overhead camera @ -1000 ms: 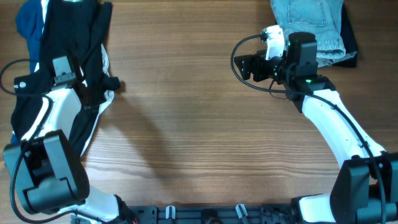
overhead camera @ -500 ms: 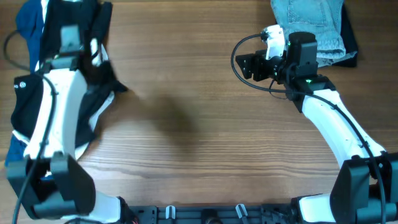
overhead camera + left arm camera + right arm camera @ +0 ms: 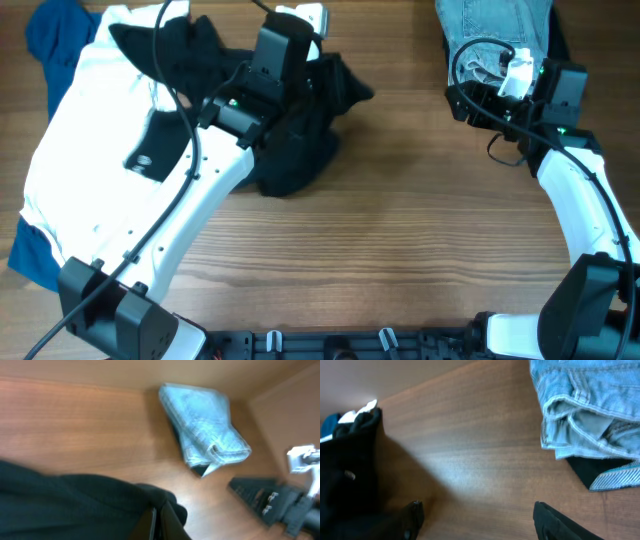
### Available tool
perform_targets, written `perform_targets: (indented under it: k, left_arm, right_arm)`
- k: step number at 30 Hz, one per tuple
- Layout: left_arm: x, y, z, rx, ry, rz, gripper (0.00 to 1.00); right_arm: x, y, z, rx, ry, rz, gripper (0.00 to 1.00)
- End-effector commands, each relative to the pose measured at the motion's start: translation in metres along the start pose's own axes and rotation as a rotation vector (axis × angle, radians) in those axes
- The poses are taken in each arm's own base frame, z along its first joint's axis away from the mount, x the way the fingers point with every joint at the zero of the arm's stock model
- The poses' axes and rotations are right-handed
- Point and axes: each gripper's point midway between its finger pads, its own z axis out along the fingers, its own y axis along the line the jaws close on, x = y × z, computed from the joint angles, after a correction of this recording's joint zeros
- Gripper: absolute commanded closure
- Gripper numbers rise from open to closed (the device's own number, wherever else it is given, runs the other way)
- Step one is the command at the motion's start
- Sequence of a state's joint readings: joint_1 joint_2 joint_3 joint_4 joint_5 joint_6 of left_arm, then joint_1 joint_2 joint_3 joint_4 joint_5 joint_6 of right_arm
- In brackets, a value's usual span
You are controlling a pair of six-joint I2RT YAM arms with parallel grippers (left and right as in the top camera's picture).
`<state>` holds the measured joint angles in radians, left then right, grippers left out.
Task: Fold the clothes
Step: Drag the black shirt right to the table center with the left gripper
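Jaws of the left gripper [image 3: 157, 520] pinch the black garment [image 3: 295, 150], draped mid-table beside the white garment [image 3: 90, 170], likely to spread it flat, while the right gripper [image 3: 485, 519] hovers open-jawed near the jeans [image 3: 495, 30].

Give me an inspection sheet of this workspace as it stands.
Surface: wooden table, brown grain.
Job's things: black garment bunched left of centre, held by the left gripper; white garment spread at the left over a blue garment; folded jeans at the far right, on a dark cloth.
Clutter: nothing seen.
Grippers: left gripper shut on the black garment; right gripper open and empty, near the jeans.
Cables: black cable looped at the right wrist; another runs along the left arm.
Surroundings: black rail at the table's near edge.
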<state>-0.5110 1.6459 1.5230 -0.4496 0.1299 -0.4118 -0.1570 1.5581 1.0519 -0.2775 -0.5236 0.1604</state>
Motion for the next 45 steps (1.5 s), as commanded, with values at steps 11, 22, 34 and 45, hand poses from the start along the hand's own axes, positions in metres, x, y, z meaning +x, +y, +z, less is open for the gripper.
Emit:
perform_targets:
  k: [11, 22, 34, 45]
  left_arm:
    - [-0.076, -0.088, 0.009, 0.329, -0.332, -0.026, 0.96]
    - [-0.069, -0.098, 0.059, 0.400, -0.402, -0.012, 0.00]
    - [-0.006, 0.190, -0.050, -0.396, 0.105, -0.280, 0.00]
    - [0.023, 0.222, -0.074, -0.619, 0.192, -0.284, 0.00]
  right_arm:
    - [0.003, 0.014, -0.006, -0.049, 0.024, -0.043, 0.15]
    - [-0.015, 0.006, -0.035, -0.118, -0.043, -0.003, 0.14]
    - [0.126, 0.179, 0.063, -0.041, 0.228, -0.709, 0.10]
    - [0.225, 0.130, 0.120, 0.082, 0.524, -0.789, 0.26]
